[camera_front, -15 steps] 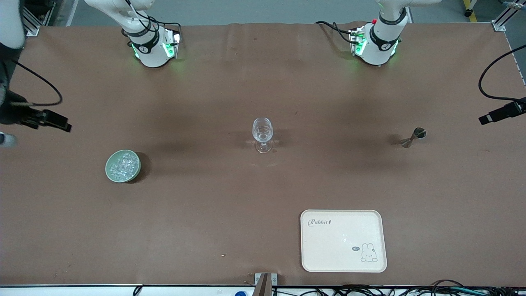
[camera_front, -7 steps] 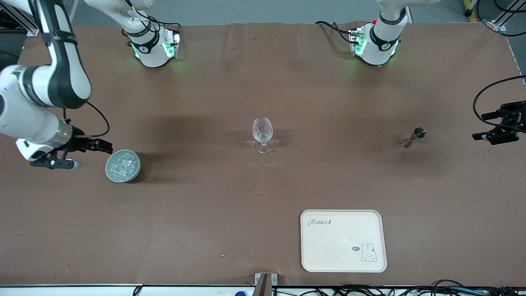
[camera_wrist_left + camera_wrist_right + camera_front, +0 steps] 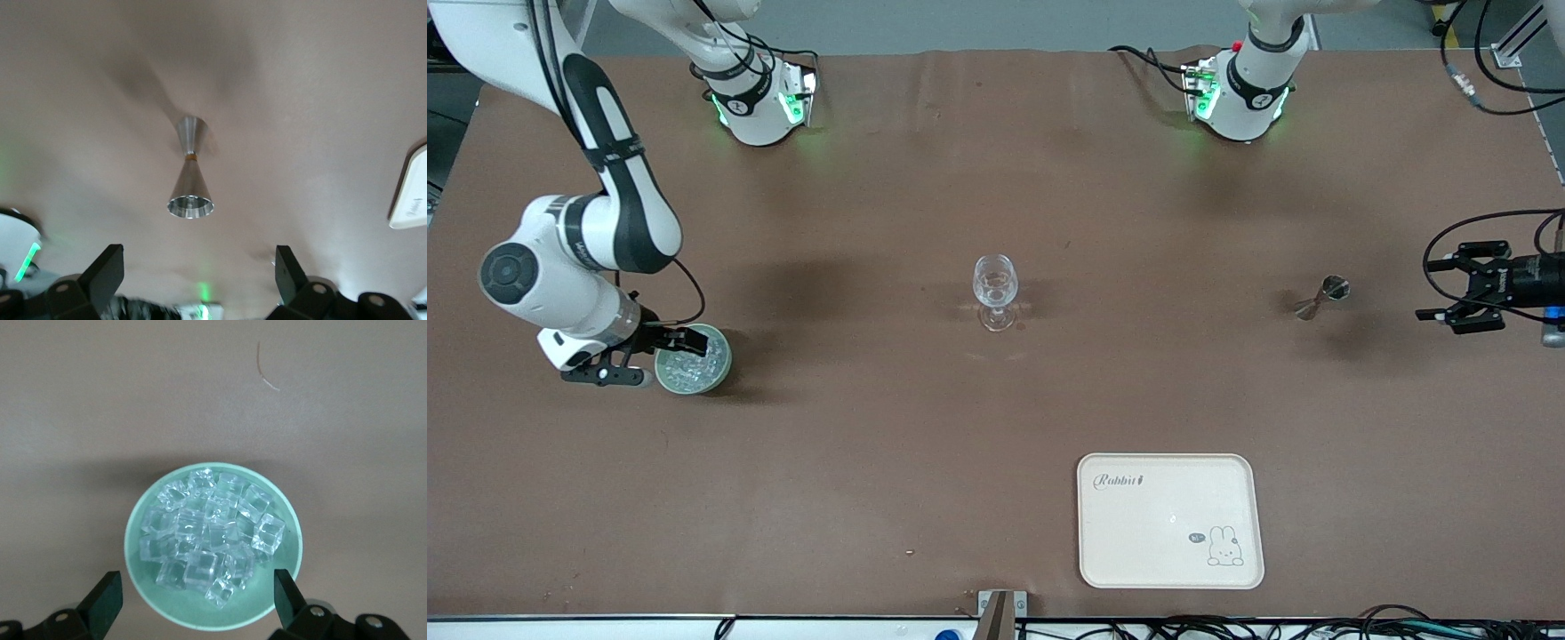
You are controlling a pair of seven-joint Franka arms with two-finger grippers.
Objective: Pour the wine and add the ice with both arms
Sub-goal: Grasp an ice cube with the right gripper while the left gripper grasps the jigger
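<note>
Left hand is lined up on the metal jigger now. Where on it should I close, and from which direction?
Grip the jigger at its narrow waist, where the two cones meet; the flared cups would likely slip out. It stands upright on the table, larger cup up, so come in level from the left arm's end of the table, where the open left hand already faces it.

tray (image 3: 410, 200) cut off at edge, glass contents unclear
</note>
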